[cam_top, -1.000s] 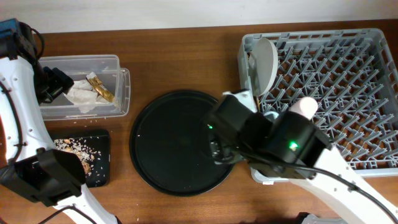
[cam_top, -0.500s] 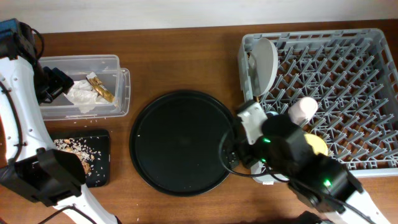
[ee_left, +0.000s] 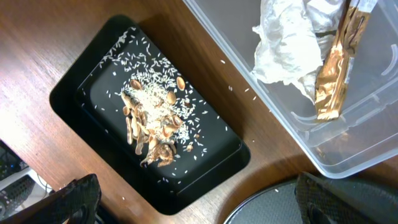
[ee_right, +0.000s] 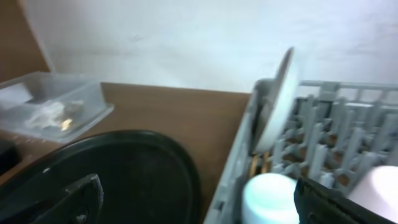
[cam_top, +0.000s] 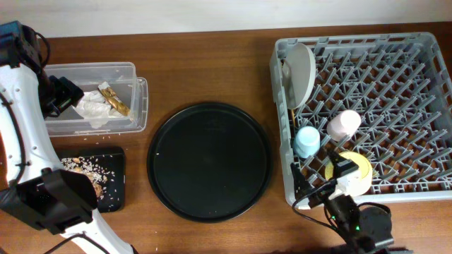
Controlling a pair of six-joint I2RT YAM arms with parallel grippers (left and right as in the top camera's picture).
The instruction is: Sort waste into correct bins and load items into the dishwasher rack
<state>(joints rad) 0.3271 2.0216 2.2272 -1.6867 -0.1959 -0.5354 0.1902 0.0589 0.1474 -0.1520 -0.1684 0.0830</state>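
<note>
The dishwasher rack (cam_top: 395, 42) holds the grey-green plate (cam_top: 301, 73) upright at its left wall, the light-blue cup (cam_top: 307, 140), the pink cup (cam_top: 344, 125) and the yellow bowl (cam_top: 353, 173). The chopsticks (ee_right: 257, 163) show below the plate (ee_right: 278, 102) in the right wrist view. The clear box (cam_top: 134, 74) holds the napkin (cam_top: 90, 109) and the wrapper (cam_top: 115, 101). The flat black tray (cam_top: 113, 190) holds the food scraps (cam_top: 81, 168). My left gripper (cam_top: 60, 95) is open and empty above the box. My right gripper (cam_top: 322, 178) is open and empty at the rack's front edge.
A large round black tray (cam_top: 208, 162) lies on the wooden table between the bins and the rack. Loose rice grains lie on the table beside the flat black tray (ee_left: 224, 61). The left arm runs along the table's left side.
My right arm has moved down and to the right, uncovering the blue cup and the yellow bowl. The left arm has not moved.
</note>
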